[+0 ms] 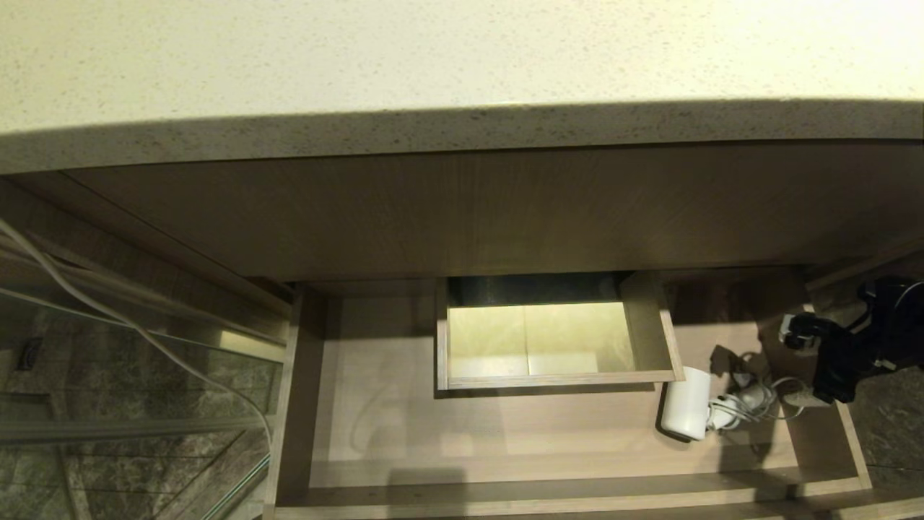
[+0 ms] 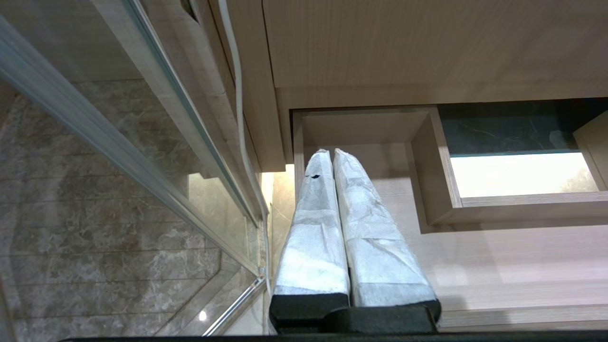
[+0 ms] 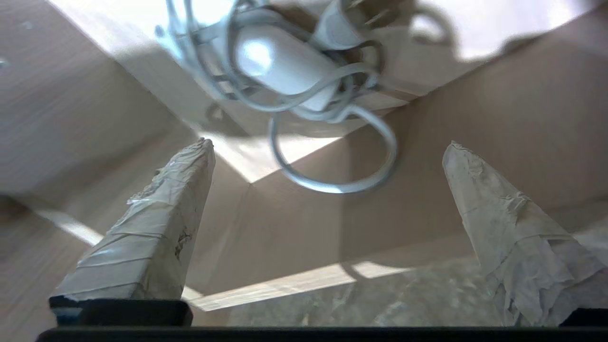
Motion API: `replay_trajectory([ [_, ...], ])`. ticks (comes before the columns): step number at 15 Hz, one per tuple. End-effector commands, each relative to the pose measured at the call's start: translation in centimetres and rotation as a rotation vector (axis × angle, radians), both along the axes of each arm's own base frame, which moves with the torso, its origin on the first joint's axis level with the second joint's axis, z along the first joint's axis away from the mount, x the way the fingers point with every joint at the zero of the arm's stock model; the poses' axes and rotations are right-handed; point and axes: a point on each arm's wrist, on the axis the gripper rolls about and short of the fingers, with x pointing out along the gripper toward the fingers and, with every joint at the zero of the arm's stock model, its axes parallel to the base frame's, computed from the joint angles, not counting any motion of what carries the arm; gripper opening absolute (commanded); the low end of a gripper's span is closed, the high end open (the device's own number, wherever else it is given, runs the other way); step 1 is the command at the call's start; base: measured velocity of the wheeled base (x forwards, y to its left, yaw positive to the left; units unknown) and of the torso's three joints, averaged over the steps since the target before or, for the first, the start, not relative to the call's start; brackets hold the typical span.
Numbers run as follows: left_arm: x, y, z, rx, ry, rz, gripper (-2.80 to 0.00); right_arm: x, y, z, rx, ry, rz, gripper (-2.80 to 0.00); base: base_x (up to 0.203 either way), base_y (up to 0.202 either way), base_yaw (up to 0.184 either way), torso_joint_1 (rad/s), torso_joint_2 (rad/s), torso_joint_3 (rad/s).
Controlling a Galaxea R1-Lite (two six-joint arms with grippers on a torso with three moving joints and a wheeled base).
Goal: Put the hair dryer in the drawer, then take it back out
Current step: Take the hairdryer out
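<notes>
Wood-grain drawer (image 1: 404, 433) holds the white hair dryer (image 1: 687, 412) at its right end, cord seemingly loose; right hand (image 3: 327, 147) gapes empty beside it, left hand (image 2: 332, 152) closed.

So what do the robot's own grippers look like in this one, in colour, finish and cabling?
Left gripper: two long tapering fingers wrapped in whitish-grey tape or cloth, a small dark mark near one tip, set in a black base. Right gripper: the same pale wrapping, more wrinkled and frayed, on black mounts. In the head view the right gripper has a black body with dark cables; its fingertips cannot be made out there.
</notes>
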Motion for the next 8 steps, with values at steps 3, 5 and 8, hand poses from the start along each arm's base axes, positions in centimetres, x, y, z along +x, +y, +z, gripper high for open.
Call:
replay_trajectory([
  [3,0.37,0.00,-1.09,0.000,0.038,0.000,-2.80,-0.08,0.44,-0.79,0.051,-0.003,0.046,0.00,0.000,0.000,0.000,0.000,0.00,0.000],
  [5,0.37,0.00,-1.09,0.000,0.038,0.000,-2.80,-0.13,0.54,-0.78,0.081,-0.018,0.067,0.00,0.000,0.000,0.000,0.000,0.00,0.000],
  [8,0.37,0.00,-1.09,0.000,0.038,0.000,-2.80,-0.09,0.48,-1.12,0.076,-0.016,0.084,0.00,0.000,0.000,0.000,0.000,0.00,0.000],
])
